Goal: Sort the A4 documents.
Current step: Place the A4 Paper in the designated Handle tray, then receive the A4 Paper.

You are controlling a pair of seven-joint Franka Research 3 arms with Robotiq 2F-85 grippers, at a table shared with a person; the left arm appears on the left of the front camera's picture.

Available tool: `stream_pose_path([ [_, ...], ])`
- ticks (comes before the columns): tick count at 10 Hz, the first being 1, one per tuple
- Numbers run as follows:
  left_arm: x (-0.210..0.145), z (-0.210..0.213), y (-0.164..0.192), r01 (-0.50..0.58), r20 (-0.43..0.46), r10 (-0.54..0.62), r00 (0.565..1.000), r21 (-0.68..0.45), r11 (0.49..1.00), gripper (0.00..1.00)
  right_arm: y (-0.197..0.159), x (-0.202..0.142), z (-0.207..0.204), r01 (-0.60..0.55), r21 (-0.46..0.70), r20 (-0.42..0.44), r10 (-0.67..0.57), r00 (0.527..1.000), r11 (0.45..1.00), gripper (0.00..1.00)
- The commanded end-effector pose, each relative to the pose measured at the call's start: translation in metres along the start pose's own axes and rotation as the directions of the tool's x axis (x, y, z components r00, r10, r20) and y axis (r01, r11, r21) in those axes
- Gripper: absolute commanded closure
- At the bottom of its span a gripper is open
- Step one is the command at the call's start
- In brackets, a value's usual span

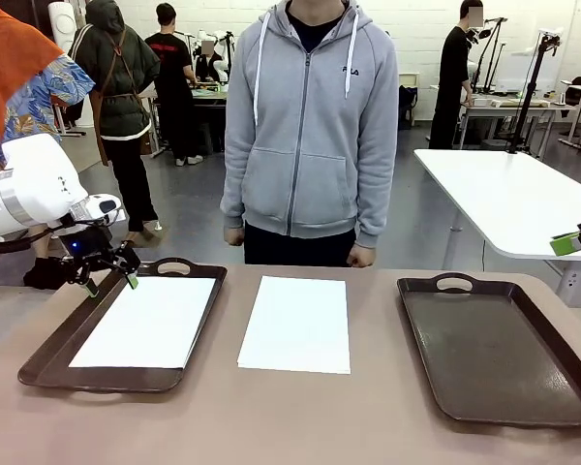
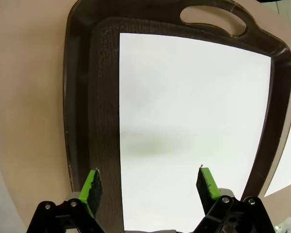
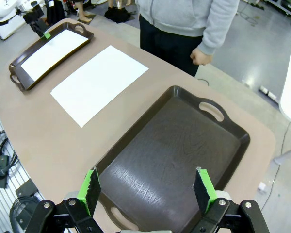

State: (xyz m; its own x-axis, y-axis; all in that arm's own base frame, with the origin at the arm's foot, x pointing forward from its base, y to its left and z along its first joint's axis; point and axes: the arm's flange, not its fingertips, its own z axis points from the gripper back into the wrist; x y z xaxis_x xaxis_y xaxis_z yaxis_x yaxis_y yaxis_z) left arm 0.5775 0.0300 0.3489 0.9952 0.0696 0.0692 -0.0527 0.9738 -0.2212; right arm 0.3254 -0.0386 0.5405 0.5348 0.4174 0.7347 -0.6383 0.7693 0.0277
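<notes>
Two A4 documents are lying flat: one A4 document (image 1: 147, 322) in the left tray (image 1: 48, 356), the second document (image 1: 296, 324) on the desk (image 1: 290, 417).

The sheet in the tray is leaving a dark strip of tray floor bare along its outer long side. The second document is sitting between the left tray and the right tray (image 1: 494, 354), touching neither; it may be more than one sheet, but I cannot tell from its edge. My left gripper (image 1: 111, 284) is hovering over the left tray's outer long side, its jaws standing wide apart and gripping nothing. My right gripper (image 3: 147, 187) is hanging above the right tray, jaws likewise spread and gripping nothing. A person (image 1: 310, 126) is standing at the desk's far edge, arms down.
</notes>
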Motion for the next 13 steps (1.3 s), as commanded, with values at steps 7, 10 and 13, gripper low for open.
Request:
stream_pose_path([
  [7,0.0000,0.0000,0.0000,0.000,0.000,0.000,1.000,0.000,1.000,0.00,-0.0001,-0.0002,-0.0014,0.001,0.009,0.003,-0.001,1.000,1.000,0.00],
  [10,0.0000,0.0000,0.0000,0.000,0.000,0.000,1.000,0.000,1.000,0.00,-0.0001,-0.0002,-0.0014,0.001,0.009,0.003,-0.001,1.000,1.000,0.00],
  [13,0.0000,0.0000,0.0000,0.000,0.000,0.000,1.000,0.000,1.000,0.00,-0.0001,-0.0002,-0.0014,0.001,0.009,0.003,-0.001,1.000,1.000,0.00],
])
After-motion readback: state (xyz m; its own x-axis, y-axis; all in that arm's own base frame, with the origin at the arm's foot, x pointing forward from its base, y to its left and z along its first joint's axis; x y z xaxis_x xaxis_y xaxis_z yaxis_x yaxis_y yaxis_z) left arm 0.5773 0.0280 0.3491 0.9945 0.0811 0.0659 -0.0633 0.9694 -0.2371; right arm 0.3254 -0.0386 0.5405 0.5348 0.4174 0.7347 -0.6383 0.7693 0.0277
